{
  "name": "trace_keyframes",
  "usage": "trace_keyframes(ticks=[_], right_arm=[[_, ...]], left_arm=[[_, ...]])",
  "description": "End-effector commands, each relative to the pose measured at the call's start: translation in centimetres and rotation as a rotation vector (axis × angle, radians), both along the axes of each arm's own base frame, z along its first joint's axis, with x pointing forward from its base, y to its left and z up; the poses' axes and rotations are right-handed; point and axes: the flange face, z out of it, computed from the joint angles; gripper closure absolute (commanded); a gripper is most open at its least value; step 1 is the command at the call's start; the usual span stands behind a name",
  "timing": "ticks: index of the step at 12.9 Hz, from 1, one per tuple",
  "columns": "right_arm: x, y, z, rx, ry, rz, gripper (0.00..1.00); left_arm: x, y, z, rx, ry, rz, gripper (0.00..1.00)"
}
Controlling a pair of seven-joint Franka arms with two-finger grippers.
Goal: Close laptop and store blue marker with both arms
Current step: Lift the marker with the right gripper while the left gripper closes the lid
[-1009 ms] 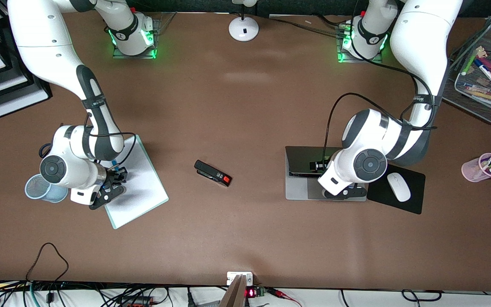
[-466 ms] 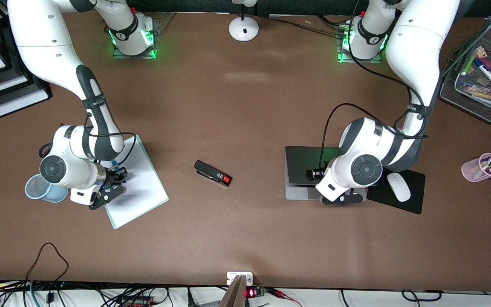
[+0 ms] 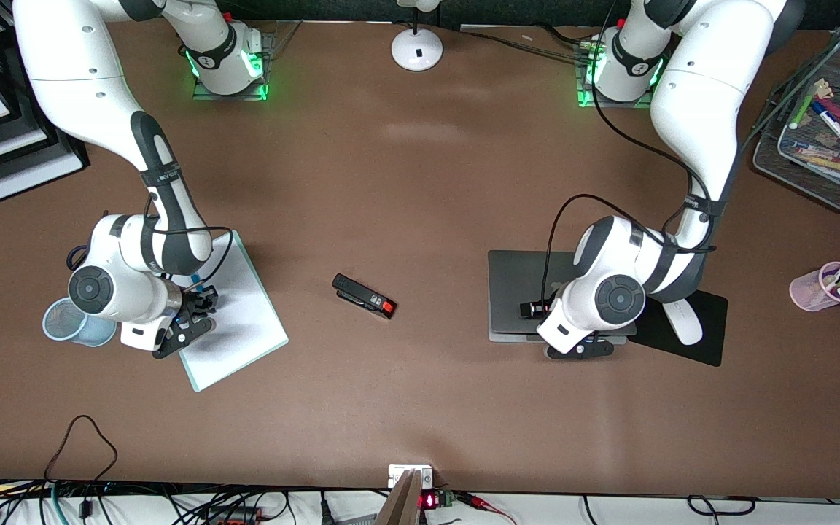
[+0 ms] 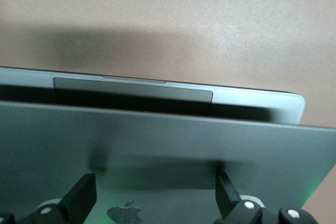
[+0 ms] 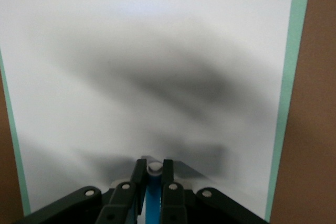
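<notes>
Right of center in the front view, the laptop [image 3: 518, 295] is nearly closed, lid stiff and slick, so push flat on top. Left gripper [image 3: 580, 348] presses down there, fingers spread. Center-left, right gripper [image 3: 185, 329] pinches the light, thin marker [image 5: 153, 198] mid-barrel over the clipboard [image 3: 245, 321].

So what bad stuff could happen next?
The laptop lid is almost down, a thin gap left. The left tool, open with fingers spread on the lid, could slip off its edge or press too hard. The right tool pinches the blue marker above the clipboard; swinging toward the mesh cup, it might knock it over.
</notes>
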Motion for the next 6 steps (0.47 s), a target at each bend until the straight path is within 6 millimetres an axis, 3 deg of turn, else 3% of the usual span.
trace_keyframes(ticks=[1, 3, 6], right_arm=[[0.3, -0.1, -0.3, 0.012, 0.001, -0.009, 1.0], [0.4, 0.1, 0.9, 0.014, -0.008, -0.011, 1.0], [0.9, 0.4, 4.8, 0.023, -0.019, -0.011, 1.0]], left_arm=[[0.7, 0.0, -1.1, 0.003, -0.015, -0.009, 0.0], [0.7, -0.2, -2.6, -0.004, -0.017, -0.004, 0.0], [0.7, -0.4, -3.5, -0.009, -0.018, -0.001, 0.0]])
